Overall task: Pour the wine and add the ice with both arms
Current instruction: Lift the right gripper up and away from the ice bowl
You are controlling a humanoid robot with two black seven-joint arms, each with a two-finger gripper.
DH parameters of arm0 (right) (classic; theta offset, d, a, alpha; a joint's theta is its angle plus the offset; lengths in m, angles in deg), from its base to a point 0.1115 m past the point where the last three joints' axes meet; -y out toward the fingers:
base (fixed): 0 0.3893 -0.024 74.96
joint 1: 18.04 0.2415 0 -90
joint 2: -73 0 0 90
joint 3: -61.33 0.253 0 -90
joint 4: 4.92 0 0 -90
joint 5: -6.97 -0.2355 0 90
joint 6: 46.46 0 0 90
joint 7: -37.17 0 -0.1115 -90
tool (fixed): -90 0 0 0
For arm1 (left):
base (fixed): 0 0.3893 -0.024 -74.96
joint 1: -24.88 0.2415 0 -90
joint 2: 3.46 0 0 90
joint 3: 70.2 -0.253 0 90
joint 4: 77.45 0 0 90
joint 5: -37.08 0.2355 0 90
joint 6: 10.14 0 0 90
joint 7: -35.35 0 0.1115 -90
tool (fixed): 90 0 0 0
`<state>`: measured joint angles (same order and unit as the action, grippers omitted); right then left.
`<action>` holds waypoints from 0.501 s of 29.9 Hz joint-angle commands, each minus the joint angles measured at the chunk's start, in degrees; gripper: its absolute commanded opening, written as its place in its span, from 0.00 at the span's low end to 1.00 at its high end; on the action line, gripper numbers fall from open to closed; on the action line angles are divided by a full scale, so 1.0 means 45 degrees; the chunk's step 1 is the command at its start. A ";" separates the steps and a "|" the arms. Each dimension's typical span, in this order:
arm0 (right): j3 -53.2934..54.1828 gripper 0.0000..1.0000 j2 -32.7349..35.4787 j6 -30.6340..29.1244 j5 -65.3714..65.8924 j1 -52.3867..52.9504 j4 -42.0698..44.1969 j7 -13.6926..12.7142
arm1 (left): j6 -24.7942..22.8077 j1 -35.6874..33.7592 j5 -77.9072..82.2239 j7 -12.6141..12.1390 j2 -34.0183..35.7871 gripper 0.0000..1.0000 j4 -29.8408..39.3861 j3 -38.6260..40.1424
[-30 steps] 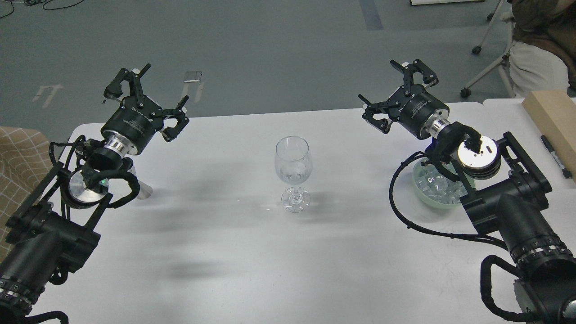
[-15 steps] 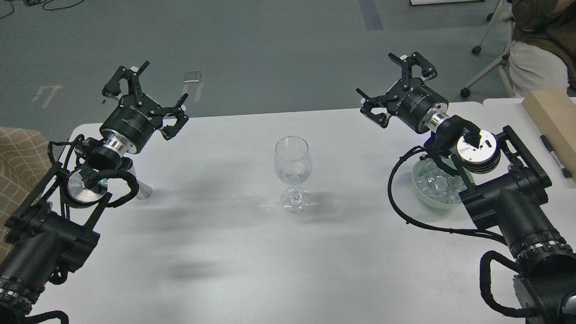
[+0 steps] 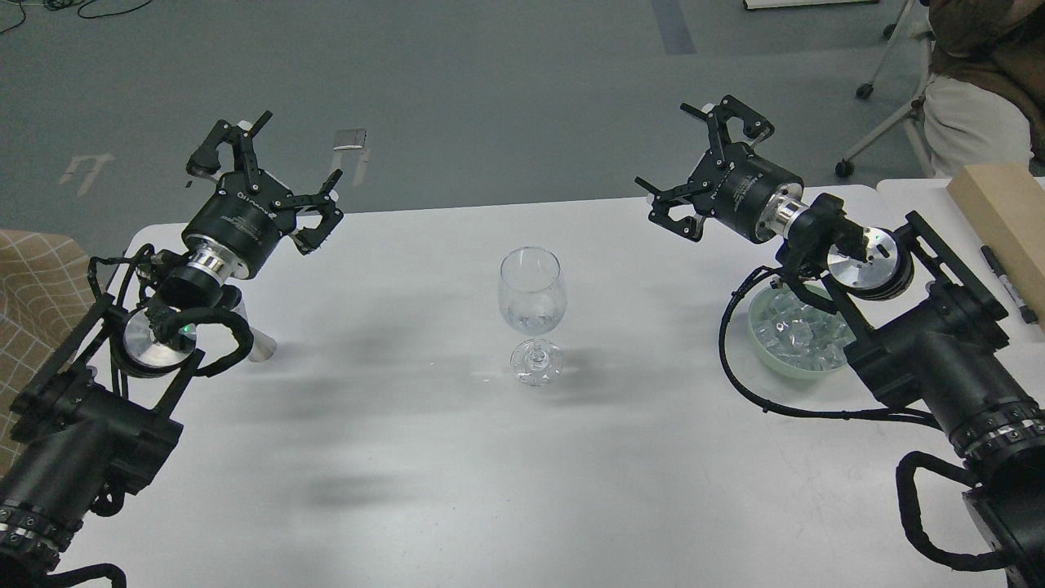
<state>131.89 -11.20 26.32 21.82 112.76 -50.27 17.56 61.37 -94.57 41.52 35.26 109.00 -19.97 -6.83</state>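
Head view showed the left gripper (image 3: 265,167) and right gripper (image 3: 704,167) both spread wide, holding nothing, raised above the white table (image 3: 408,457). Ice (image 3: 796,335) filled a pale green bowl (image 3: 771,359) beneath the right arm (image 3: 922,351); the wine glass (image 3: 531,314) stood upright between them.

A lab or office test area: a plain white worktop (image 3: 408,457) stands on grey carpet floor (image 3: 490,90) marked with tape (image 3: 86,171). A wheeled office chair (image 3: 890,122) sits at the far right, loose cables (image 3: 73,6) trail at the far left.
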 commanded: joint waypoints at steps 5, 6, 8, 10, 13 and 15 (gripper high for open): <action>-0.2100 1.00 0.1637 0.0018 0.0022 0.0640 0.0019 0.0002 | 0.0008 -0.0019 0.0009 0.0000 -0.0110 0.98 0.0000 0.0000; -0.2588 1.00 0.2007 0.0018 0.0022 0.0776 0.0000 0.0002 | 0.0008 -0.0019 0.0009 0.0000 -0.0110 0.98 0.0000 0.0000; -0.3156 1.00 0.2380 0.0018 0.0022 0.1050 0.0019 0.0002 | 0.0008 0.0001 0.0009 0.0000 -0.0110 0.98 0.0000 0.0000; -0.4055 1.00 0.2888 0.0018 0.0022 0.1440 0.0000 0.0022 | 0.0008 0.0001 0.0009 0.0000 -0.0149 0.98 0.0000 0.0000; -0.5227 1.00 0.3650 0.0095 0.0022 0.1909 -0.0195 0.0022 | 0.0008 -0.0019 0.0028 0.0000 -0.0169 0.98 0.0000 0.0000; -0.5891 1.00 0.4177 0.0116 0.0060 0.2241 -0.0371 0.0002 | 0.0008 -0.0019 0.0029 0.0000 -0.0188 0.98 0.0000 0.0000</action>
<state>109.31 4.65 26.64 21.93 120.96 -51.05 17.63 61.41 -94.64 41.60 35.26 108.25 -19.97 -6.83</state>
